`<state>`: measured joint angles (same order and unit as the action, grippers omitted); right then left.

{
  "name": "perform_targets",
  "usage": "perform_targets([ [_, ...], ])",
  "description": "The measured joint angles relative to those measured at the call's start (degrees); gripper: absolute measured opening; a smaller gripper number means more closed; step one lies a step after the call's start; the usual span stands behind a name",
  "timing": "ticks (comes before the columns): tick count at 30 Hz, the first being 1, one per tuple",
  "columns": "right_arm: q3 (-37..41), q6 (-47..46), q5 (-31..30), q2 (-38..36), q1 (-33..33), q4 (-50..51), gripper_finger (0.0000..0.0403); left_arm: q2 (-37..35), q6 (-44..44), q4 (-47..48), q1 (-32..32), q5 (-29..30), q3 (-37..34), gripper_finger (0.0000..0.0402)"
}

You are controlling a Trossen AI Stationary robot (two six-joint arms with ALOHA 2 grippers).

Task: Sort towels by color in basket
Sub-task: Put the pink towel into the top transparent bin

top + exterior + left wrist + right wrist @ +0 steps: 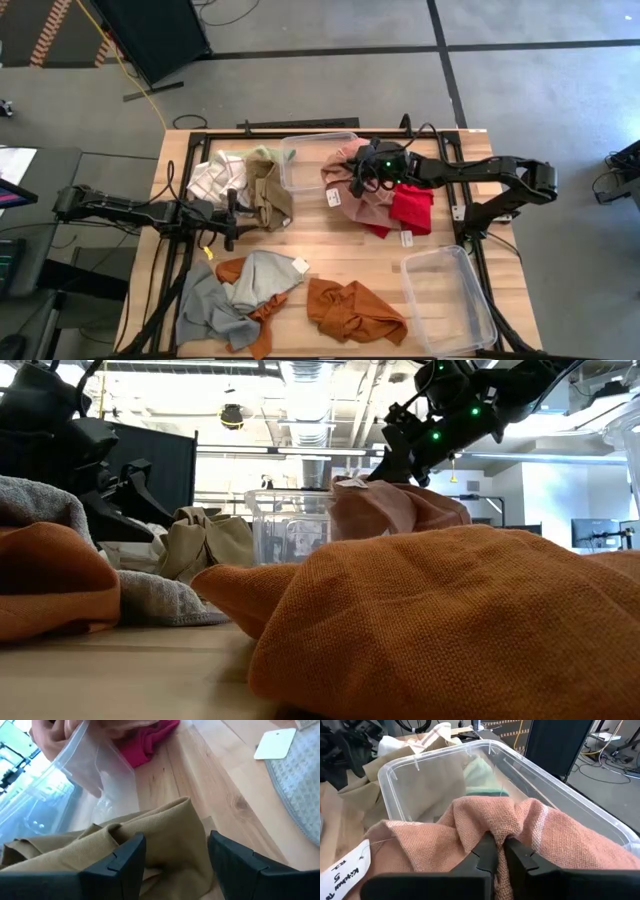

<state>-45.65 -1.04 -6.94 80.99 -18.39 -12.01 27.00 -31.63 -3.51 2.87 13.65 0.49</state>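
Rust orange woven towel (pixel 440 610) fills the low view's foreground, well away from both claws. Right gripper (pixel 496 854) is pinched together on a fold of the pink woven towel (pixel 485 827), just short of the clear plastic bin (pixel 530 767) ahead of it. Left gripper (pixel 175 852) sits apart astride the tan cloth (pixel 150 835). Likely step: lifting pink; next, carry it over the rim and release.
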Motion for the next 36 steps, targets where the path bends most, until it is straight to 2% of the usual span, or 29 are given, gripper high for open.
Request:
perform_targets([
  [6, 0.0, 1.3, 0.0, 0.0, 0.4, -0.7, 0.0102, 0.0, 3.8, 0.0, 0.0, 0.0, 0.0, 0.0204],
  [14, 0.0, 4.4, 0.0, -2.9, 0.8, -2.1, 0.0234, 0.0, 16.7, -0.1, 0.0, 0.0, 0.0, 0.0204],
  [18, 0.0, 5.5, 0.0, -7.9, 1.8, -1.1, 0.0276, 0.0, 24.2, -0.2, 0.0, -0.2, 0.3, 0.0204],
  [22, 0.0, 5.6, -0.6, -14.1, 3.7, 4.6, 0.0290, 0.0, 31.0, -0.3, 0.0, -0.3, 1.5, 0.0204],
  [28, 0.0, 2.3, -3.6, -21.8, 7.7, 22.1, 0.0291, 0.0, 39.4, -0.9, 0.0, -0.3, 2.0, 0.0204],
  [32, 0.0, -2.7, -8.6, -23.1, 12.1, 33.4, 0.0291, 0.0, 39.3, -2.1, 0.0, 0.4, 2.0, 0.0204],
  [36, 0.0, -7.8, -14.1, -21.3, 17.1, 40.0, 0.0291, 0.0, 37.9, -5.8, 0.0, 4.6, 2.1, 0.0204],
])
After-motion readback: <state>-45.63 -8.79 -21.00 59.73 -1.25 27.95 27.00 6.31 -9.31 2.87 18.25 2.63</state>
